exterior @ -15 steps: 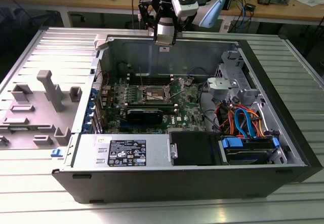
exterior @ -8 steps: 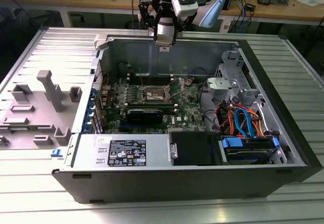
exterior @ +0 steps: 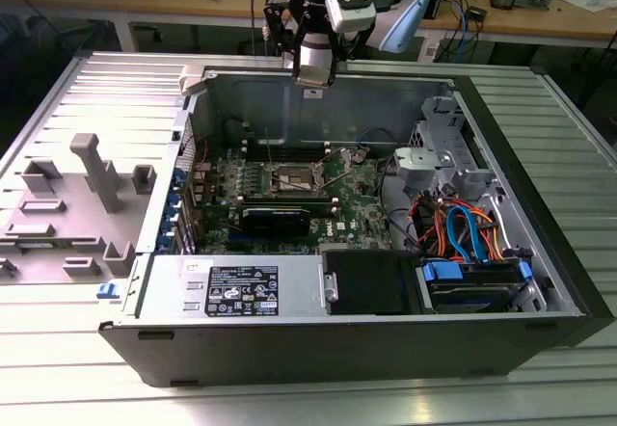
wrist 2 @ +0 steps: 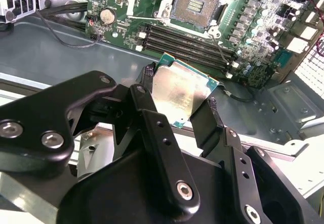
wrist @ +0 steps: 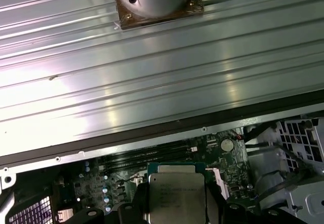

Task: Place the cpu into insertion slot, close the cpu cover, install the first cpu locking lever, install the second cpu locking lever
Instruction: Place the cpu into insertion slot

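Observation:
My gripper (wrist 2: 180,87) is shut on the cpu (wrist 2: 178,95), a flat square chip with a dull silver top, gripped at two opposite edges by black fingers (wrist 2: 148,74). In the first wrist view the cpu (wrist: 174,193) faces the camera between the fingers. In the exterior view the gripper (exterior: 313,77) hangs above the back wall of the open computer case, well above the board. The insertion slot (wrist 2: 195,3) lies uncovered on the green board, with a dark centre and a silver rim; the exterior view shows the insertion slot (exterior: 292,177) at mid-board. A thin wire lever (wrist 2: 218,49) sticks out beside it.
Long memory slots (wrist 2: 187,46) run beside the socket. A black block (exterior: 277,219) sits in front of the board, the power supply (exterior: 236,286) nearer still. A drive cage and coloured cables (exterior: 463,224) fill the exterior view's right. A grey fixture tray (exterior: 87,195) lies at its left.

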Motion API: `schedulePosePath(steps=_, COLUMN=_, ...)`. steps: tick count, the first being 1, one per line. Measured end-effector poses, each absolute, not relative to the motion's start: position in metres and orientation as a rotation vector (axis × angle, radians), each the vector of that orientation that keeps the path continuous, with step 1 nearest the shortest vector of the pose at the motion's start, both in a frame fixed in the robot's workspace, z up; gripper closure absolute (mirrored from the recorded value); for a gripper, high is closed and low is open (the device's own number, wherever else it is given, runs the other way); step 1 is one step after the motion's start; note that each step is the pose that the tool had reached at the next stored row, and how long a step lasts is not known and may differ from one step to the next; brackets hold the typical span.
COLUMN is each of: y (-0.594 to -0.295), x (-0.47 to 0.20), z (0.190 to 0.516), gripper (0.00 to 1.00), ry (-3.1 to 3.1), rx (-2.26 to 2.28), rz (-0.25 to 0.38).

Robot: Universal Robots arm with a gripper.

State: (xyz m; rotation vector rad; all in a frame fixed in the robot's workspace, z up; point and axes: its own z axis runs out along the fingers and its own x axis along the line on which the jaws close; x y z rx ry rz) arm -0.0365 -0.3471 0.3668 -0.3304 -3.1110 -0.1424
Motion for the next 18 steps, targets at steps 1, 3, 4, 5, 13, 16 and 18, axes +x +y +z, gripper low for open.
schedulePosePath(steps=1, y=-0.3471, x=-0.0366, z=0.3668, gripper=0.45, ry=-3.111, rx=-0.333, rz=-0.142)
schedulePosePath(steps=3, y=-0.3471, x=-0.0365, z=0.3668, gripper=0.45, ry=-3.111, rx=-0.337, rz=-0.142)
schedulePosePath(steps=4, y=-0.3471, x=-0.0365, z=0.3668, gripper=0.45, ry=-3.11, rx=-0.338, rz=-0.142)
schedulePosePath(steps=5, y=-0.3471, x=-0.0365, z=0.3668, gripper=0.45, ry=-3.11, rx=-0.339, rz=-0.142)
schedulePosePath(steps=13, y=-0.347, x=-0.0365, z=0.3668, gripper=0.45, ry=-3.11, rx=-0.345, rz=-0.143)
schedulePosePath(steps=16, y=-0.3471, x=-0.0365, z=0.3668, gripper=0.45, ry=-3.11, rx=-0.348, rz=-0.143)
schedulePosePath(steps=18, y=-0.3471, x=-0.0365, z=0.3668, gripper=0.45, ry=-3.11, rx=-0.35, rz=-0.142)
